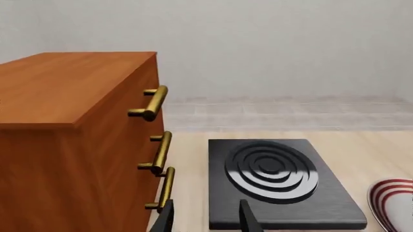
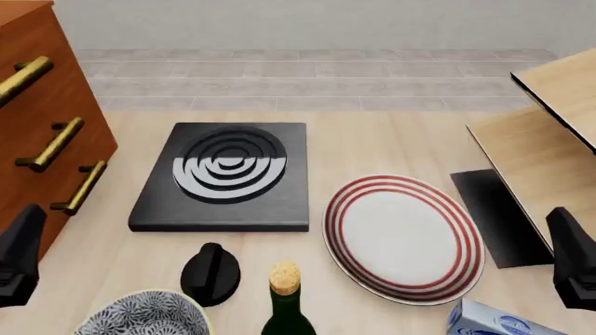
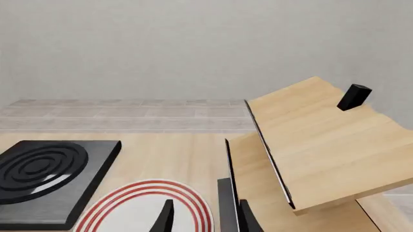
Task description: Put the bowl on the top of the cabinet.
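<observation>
Front view alone shows the bowl (image 2: pixel 142 315), near the cabinet (image 2: pixel 38 132).

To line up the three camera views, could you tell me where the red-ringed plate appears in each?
Front view: plate at centre-right, right of the black burner slab.
Left wrist view: only its rim at the picture's edge.
Right wrist view: its far part beside the slab.
Shared landmark: the burner slab.

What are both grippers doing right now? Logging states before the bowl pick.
Left gripper: open, holding nothing.
Right gripper: open, holding nothing.
</observation>
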You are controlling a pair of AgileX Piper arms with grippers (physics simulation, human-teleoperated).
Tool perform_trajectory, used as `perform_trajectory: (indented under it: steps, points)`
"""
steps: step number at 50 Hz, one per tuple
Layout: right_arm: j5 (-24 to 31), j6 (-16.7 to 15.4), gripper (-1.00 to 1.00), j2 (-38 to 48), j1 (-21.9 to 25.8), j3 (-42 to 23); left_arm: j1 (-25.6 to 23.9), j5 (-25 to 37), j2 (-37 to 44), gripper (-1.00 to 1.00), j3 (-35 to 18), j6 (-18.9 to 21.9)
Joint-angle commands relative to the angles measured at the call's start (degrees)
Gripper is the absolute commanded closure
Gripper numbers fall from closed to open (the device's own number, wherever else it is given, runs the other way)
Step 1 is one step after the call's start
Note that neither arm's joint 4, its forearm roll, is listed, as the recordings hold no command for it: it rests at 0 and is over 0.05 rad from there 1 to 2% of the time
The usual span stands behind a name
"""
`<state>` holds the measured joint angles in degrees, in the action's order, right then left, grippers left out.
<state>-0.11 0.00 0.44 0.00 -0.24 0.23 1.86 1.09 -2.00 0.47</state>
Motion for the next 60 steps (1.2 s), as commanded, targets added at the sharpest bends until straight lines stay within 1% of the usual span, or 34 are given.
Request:
perform_trajectory:
  steps: [1, 8, 14, 16, 18, 19, 20, 21, 23, 25, 28, 29, 31, 32, 34, 37, 40, 45, 47, 50, 54, 57, 60]
  points:
    - [0.0, 0.0, -1.0, 0.0, 0.0, 0.0, -0.9, 6.7, -0.4, -1.0, -4.1, 1.1]
    - [0.0, 0.0, -1.0, 0.0, 0.0, 0.0, -1.2, 13.3, -0.3, -1.0, -8.3, 2.4]
    - [0.0, 0.0, -1.0, 0.0, 0.0, 0.0, -1.7, 18.2, -0.6, -1.0, -10.7, 3.8]
    - [0.0, 0.0, -1.0, 0.0, 0.0, 0.0, -1.6, 19.6, 0.2, -1.0, -11.4, 3.5]
    - [0.0, 0.0, -1.0, 0.0, 0.0, 0.0, -2.1, 20.8, -0.8, -1.0, -12.0, 4.5]
    - [0.0, 0.0, -1.0, 0.0, 0.0, 0.0, -2.5, 22.2, -0.1, -1.0, -12.1, 3.7]
    - [0.0, 0.0, -1.0, 0.0, 0.0, 0.0, -2.5, 22.2, -0.1, -1.0, -12.1, 3.7]
    - [0.0, 0.0, -1.0, 0.0, 0.0, 0.0, -2.9, 23.6, -0.9, -1.0, -12.2, 4.4]
    - [0.0, 0.0, -1.0, 0.0, 0.0, 0.0, -2.7, 24.8, 0.4, -1.0, -13.0, 3.8]
    - [0.0, 0.0, -1.0, 0.0, 0.0, 0.0, -2.9, 26.1, 0.1, -1.0, -13.9, 4.1]
    - [0.0, 0.0, -1.0, 0.0, 0.0, 0.0, -2.9, 26.3, 0.6, -1.0, -14.1, 3.8]
    - [0.0, 0.0, -1.0, 0.0, 0.0, 0.0, -3.4, 28.6, 3.6, -1.0, -16.1, 2.1]
    - [0.0, 0.0, -1.0, 0.0, 0.0, 0.0, -3.6, 29.2, 4.4, -1.0, -16.8, 1.6]
    - [0.0, 0.0, -1.0, 0.0, 0.0, 0.0, -3.8, 30.1, 4.1, -1.0, -17.4, 2.0]
    - [0.0, 0.0, -1.0, 0.0, 0.0, 0.0, -4.0, 30.6, 5.7, -1.0, -17.4, 1.1]
    - [0.0, 0.0, -1.0, 0.0, 0.0, 0.0, -4.1, 32.3, 5.3, -1.0, -18.7, 1.9]
    - [0.0, 0.0, -1.0, 0.0, 0.0, 0.0, -3.4, 32.7, 7.3, -1.0, -19.5, 1.7]
    - [0.0, 0.0, -1.0, 0.0, 0.0, 0.0, -3.8, 34.0, 8.6, -1.0, -20.2, 0.7]
    - [0.0, 0.0, -1.0, 0.0, 0.0, 0.0, -4.4, 34.8, 9.7, -1.0, -20.4, -0.5]
    - [0.0, 0.0, -1.0, 0.0, 0.0, 0.0, -5.0, 35.7, 11.1, -1.0, -21.1, -1.2]
    - [0.0, 0.0, -1.0, 0.0, 0.0, 0.0, -5.8, 37.1, 11.4, -1.0, -21.9, -0.4]
    - [0.0, 0.0, -1.0, 0.0, 0.0, 0.0, -5.3, 36.9, 11.4, -1.0, -21.9, 0.4]
    - [0.0, 0.0, -1.0, 0.0, 0.0, 0.0, -6.3, 38.3, 11.4, -1.0, -22.0, -0.6]
